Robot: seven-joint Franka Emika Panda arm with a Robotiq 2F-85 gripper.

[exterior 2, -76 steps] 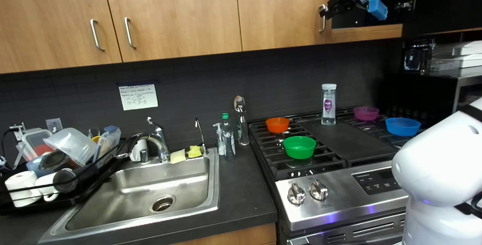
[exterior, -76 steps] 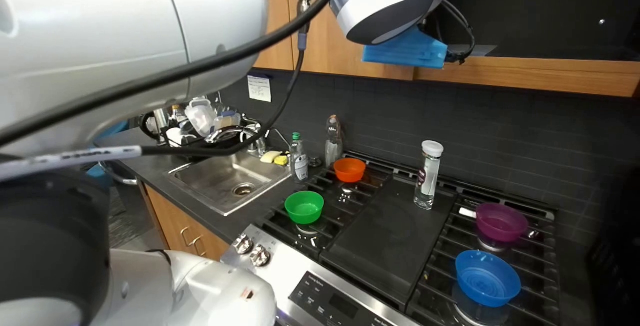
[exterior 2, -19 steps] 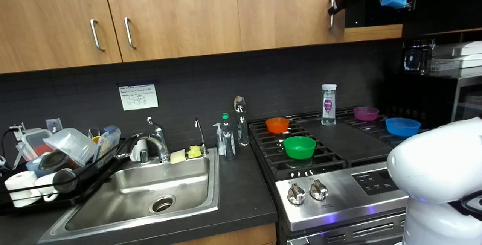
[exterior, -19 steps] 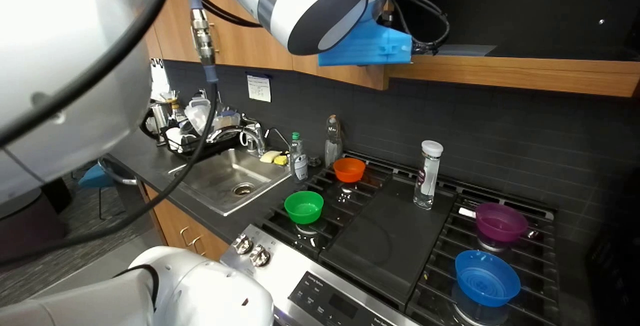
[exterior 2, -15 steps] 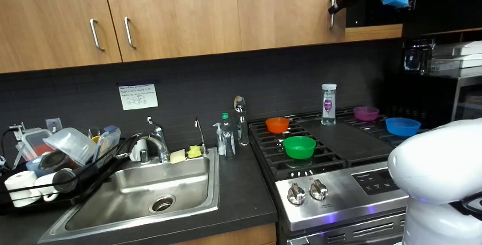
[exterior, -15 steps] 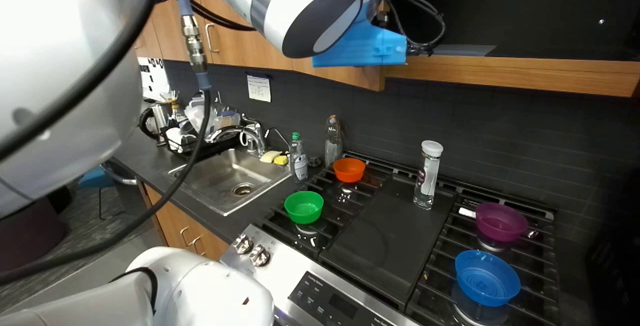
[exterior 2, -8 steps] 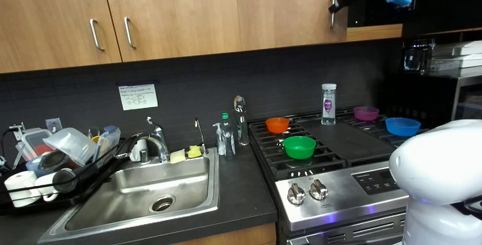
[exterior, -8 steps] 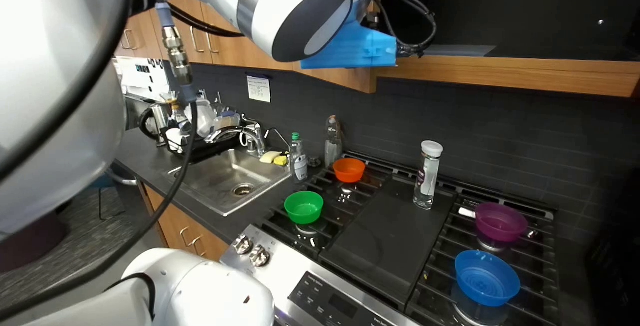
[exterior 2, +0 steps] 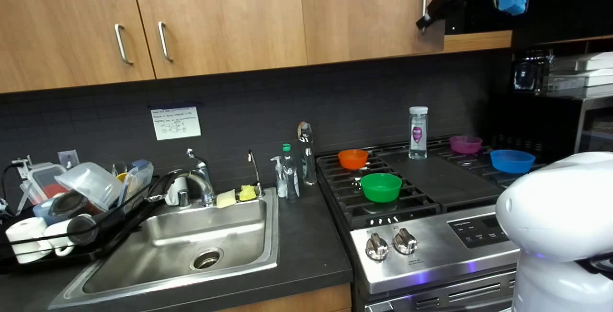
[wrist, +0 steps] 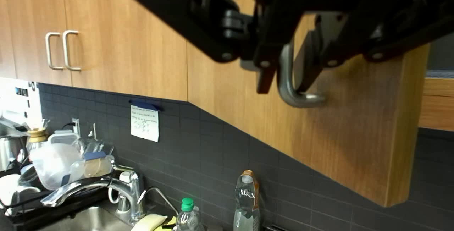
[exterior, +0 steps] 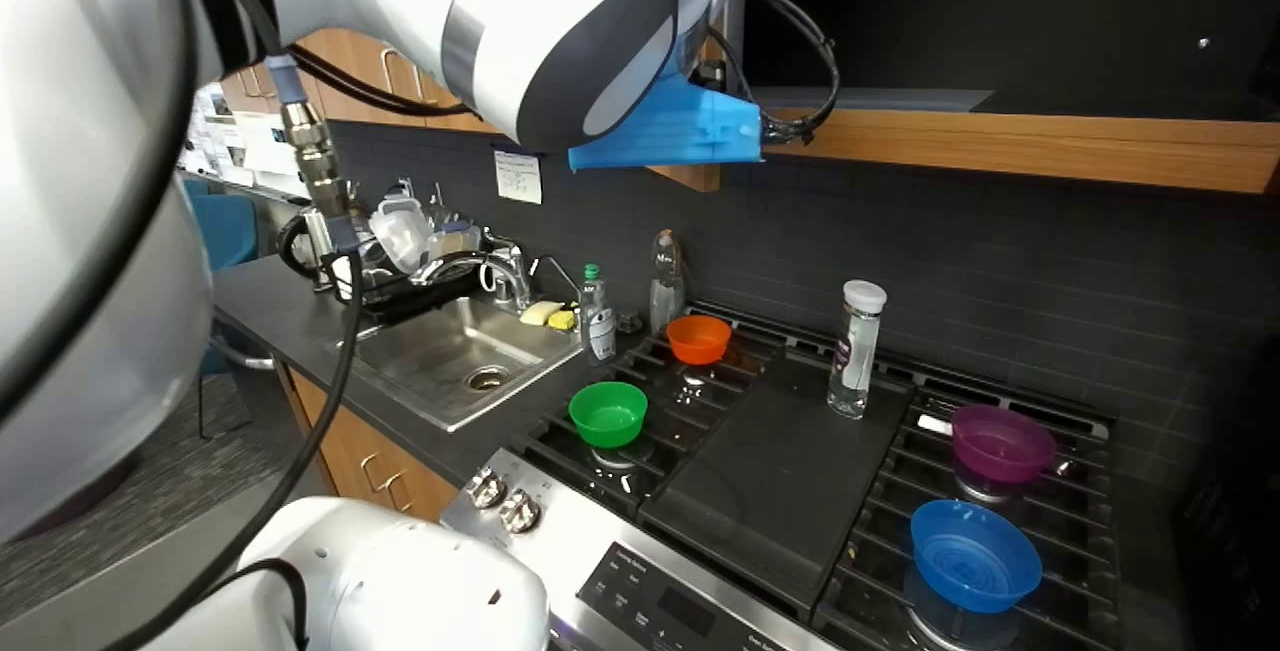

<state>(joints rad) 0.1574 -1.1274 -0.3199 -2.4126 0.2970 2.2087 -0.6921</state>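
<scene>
My gripper [wrist: 282, 87] is partly open around the metal bar handle [wrist: 292, 99] of a wooden cabinet door [wrist: 330, 146]. The handle's upright bar stands between the fingers, close to the left one in the wrist view, with a gap to the right one. The upper handle is hidden by the gripper. In an exterior view the gripper [exterior 2: 424, 22] points down and is at the lower part of the handle [exterior 2: 424, 0]. The door [exterior 2: 373, 10] stands swung out from the cabinet, whose dark interior [exterior: 1000, 21] shows. A blue mount [exterior: 670, 121] on the wrist hides the gripper there.
Below are a stove [exterior 2: 431, 247] with green [exterior 2: 381, 188], orange [exterior 2: 353, 159], purple [exterior 2: 465, 144] and blue [exterior 2: 512, 161] bowls and a white-capped bottle [exterior 2: 418, 134]. A sink [exterior 2: 273, 235], faucet [exterior 2: 203, 178] and dish rack [exterior 2: 96, 254] lie left. Closed cabinet doors [exterior 2: 215, 19] adjoin.
The door has swung outward from nearly flush, its free edge coming away from the cabinet, with the gripper following the handle. In the last half second the gripper has moved lower along the handle.
</scene>
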